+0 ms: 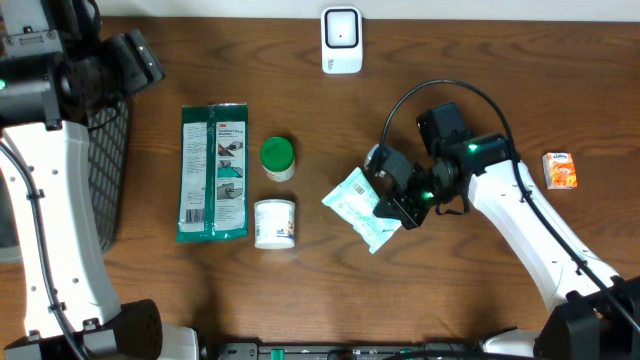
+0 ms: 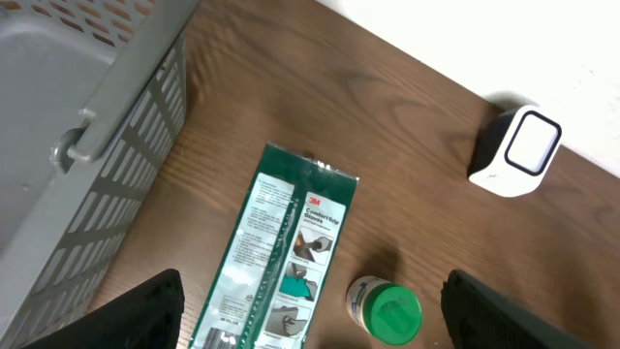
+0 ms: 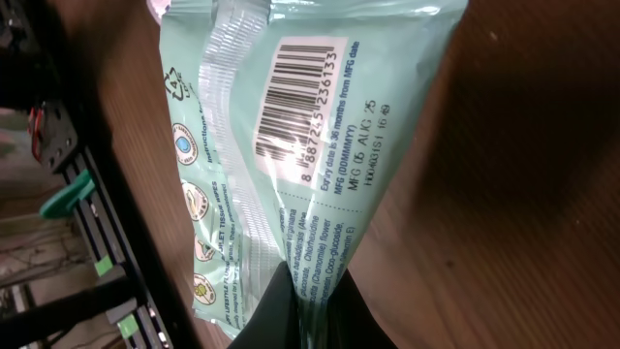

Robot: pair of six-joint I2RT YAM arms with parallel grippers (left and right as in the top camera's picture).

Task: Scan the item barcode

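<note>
Pinching the body of a pale teal wipes pack (image 1: pixel 358 208), the right fingers (image 3: pixel 291 315) are pressed together on its printed back. The pack sits right of centre on the brown worktop (image 1: pixel 470 290), tilted at an angle in the overhead view. I cannot tell whether it rests on the wood or hangs just clear of it. In the right wrist view its printed back faces the camera, with the barcode (image 3: pixel 295 102) near the far end and date lines beside it.

The white scanner (image 1: pixel 341 40) stands at the far edge of the worktop, well apart from the pack.

The left fingers (image 2: pixel 145 315) are spread wide and hold nothing. In the left wrist view they appear as two dark tips at the bottom corners. Between them lie a green packet (image 2: pixel 281 262), the green-lidded jar (image 2: pixel 385 310) and, farther off, the scanner. The slatted wall of the grey basket (image 2: pixel 107 184) fills the left of that view.

Seen from overhead, the green packet lies flat left of centre. The green-lidded jar is just beside its right edge, and a white tub (image 1: pixel 274 222) sits near the jar on the side closer to the arms' bases. A small orange box (image 1: pixel 561 170) lies on the right side of the worktop, on the far side of the right arm from the pack.
</note>
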